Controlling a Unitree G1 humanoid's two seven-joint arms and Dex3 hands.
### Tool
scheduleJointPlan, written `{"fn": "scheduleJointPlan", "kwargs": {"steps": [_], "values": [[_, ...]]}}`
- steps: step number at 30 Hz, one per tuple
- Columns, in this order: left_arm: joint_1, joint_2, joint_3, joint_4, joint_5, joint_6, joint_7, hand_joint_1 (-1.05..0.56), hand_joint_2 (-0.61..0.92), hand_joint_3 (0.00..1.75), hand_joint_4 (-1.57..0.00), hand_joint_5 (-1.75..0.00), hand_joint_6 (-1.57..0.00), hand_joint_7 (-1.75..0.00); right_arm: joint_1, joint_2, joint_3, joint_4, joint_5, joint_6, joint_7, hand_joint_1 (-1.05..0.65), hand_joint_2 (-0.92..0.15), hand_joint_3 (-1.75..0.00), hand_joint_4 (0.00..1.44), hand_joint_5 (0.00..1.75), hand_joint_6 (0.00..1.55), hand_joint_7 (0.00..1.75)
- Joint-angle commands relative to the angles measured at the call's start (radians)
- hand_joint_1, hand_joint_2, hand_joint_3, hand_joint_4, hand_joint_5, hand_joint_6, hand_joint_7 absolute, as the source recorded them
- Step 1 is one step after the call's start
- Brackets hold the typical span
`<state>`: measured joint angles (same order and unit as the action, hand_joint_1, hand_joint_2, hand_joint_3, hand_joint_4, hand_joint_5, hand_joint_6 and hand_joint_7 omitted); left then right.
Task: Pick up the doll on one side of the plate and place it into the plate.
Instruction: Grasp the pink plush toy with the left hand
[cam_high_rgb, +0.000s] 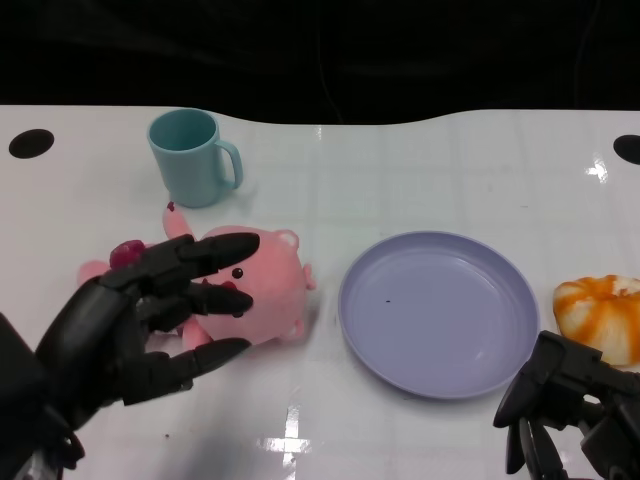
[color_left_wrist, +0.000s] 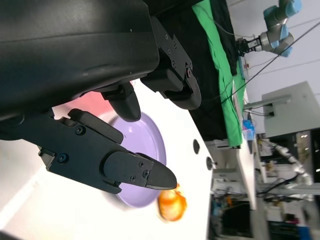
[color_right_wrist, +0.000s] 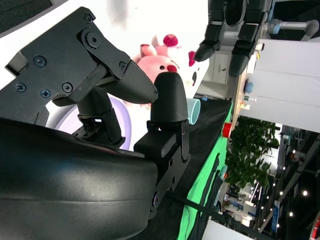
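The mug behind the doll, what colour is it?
The mug is light teal, plain with no pattern. The head view shows it best.

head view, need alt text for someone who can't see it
The robot's left hand hovers, fingers spread, over a pink plush doll lying on a white table, left of an empty lavender plate. A teal mug stands behind the doll, an orange-and-white plush lies right of the plate, and the right hand hovers at the lower right.
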<state>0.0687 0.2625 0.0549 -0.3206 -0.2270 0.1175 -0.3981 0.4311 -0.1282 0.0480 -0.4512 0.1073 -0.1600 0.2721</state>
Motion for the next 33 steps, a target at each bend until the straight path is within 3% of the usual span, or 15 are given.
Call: {"fn": "scheduleJointPlan", "kwargs": {"steps": [1,19,33], "values": [[-0.046,0.070,0.003,0.006,0.088,-0.025,0.004,-0.56,0.92,0.09,-0.09,-0.83,-0.39,-0.05,0.002,-0.003,-0.005,0.002,0.008,-0.003,-0.006,-0.15,-0.42,-1.47,0.71,1.75,0.58,1.56],[-0.251,0.292,-0.094,0.139,0.536,-0.135,-0.003,-0.63,0.92,0.04,0.00,-0.55,-0.24,0.00,0.009,-0.005,-0.009,-0.006,0.015,-0.001,-0.006,-0.15,-0.43,-1.46,0.70,1.75,0.58,1.54],[-0.380,0.357,-0.241,0.216,0.833,-0.038,-0.042,-0.70,0.91,0.00,0.00,-0.36,-0.12,0.00,0.015,-0.010,-0.013,-0.016,0.022,0.004,-0.005,-0.17,-0.42,-1.46,0.70,1.75,0.57,1.54]]}}
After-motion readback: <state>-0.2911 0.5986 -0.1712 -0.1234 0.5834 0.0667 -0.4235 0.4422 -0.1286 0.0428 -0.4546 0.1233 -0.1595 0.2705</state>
